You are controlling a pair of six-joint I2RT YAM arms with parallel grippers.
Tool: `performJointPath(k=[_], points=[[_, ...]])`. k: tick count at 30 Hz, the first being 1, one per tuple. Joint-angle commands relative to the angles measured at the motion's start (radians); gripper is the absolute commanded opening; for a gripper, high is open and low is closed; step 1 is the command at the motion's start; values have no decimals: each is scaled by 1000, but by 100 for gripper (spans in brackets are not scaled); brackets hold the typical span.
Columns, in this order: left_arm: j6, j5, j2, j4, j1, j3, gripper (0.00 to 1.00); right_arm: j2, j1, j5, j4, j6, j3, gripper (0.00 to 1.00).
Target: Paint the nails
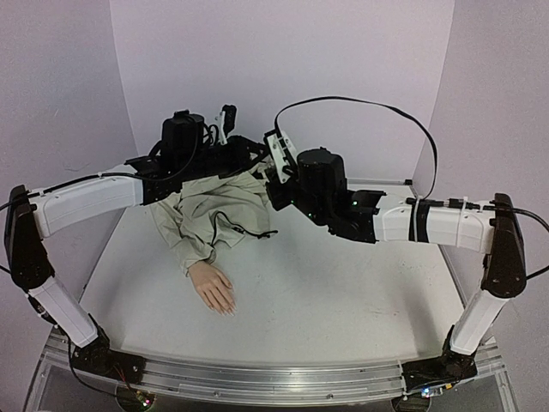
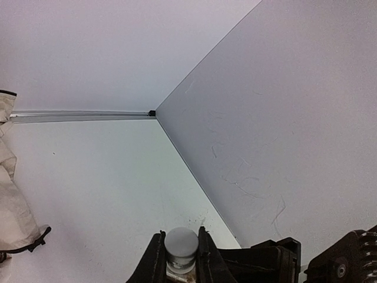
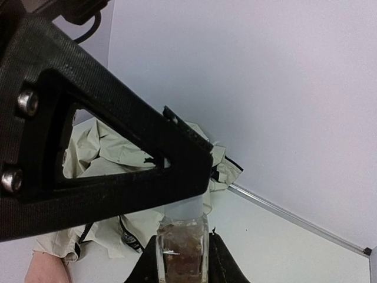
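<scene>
**STEP IN HAND: OPENING THE POLISH, NO PAINTING YET**

**Top external view.**
- The mannequin hand (image 1: pixel 212 286) lies palm down on the table (image 1: pixel 343 292), left of centre.
- The nails (image 1: pixel 225 307) tip its fingers and point toward the lower edge of the frame. They are too small here for you to judge any colour on them.
- A beige jacket (image 1: pixel 219 210) is bunched above the hand.
- The left arm (image 1: pixel 86 196) and right arm (image 1: pixel 437 225) meet wrist to wrist at upper centre, well apart from the nails. You cannot read their working ends from this view.

**Left wrist view.**
- At bottom centre the left gripper (image 2: pixel 179 243) is clamped narrow on a pale round cap (image 2: pixel 180 244), with one finger touching each side.
- The jacket shows at the left edge.

**Right wrist view.**
- At bottom centre the right gripper (image 3: pixel 182 254) is closed on a clear glass bottle (image 3: pixel 182 250) with brownish contents and holds it upright.
- A black finger of the left gripper crosses the frame diagonally and covers most of the cap.
- A sliver of pink at the lower left is probably the mannequin hand.

**Judgement.**
- You are at the uncapping step, with one gripper bracing the bottle and the other holding its cap.
- The next move probably calls for twisting the cap while the bottle stays firm and level.
- After that, lift straight up so that any brush under the cap clears the neck, then carry it down to the nails.
</scene>
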Motion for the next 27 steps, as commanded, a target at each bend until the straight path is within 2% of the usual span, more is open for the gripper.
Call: performJointPath(k=[1,3,6,10,11,14,17,22,27], points=[[32,97,-7,34,-16,46,10,-41,6,-48,82,12,38,0],[53,142,-9,34,-16,42,7,-63,-1,-118,86,19,21,0],[92,235,-18,36,-12,28,4,-121,-43,-318,91,52,-26,0],[126,428,-27,69,8,13,2,-201,-112,-745,95,82,-81,0],[141,529,-27,85,9,10,2,-215,-131,-902,99,106,-90,0],[193,772,-43,143,9,-6,2,-253,-177,-1218,149,192,-121,0],[267,904,-91,159,10,-53,2,-274,-192,-1429,188,254,-134,0],[356,1018,-148,161,10,-91,2,-290,-192,-1644,257,361,-136,0],[359,1002,-156,160,10,-76,2,-324,-192,-1627,275,368,-172,0]])
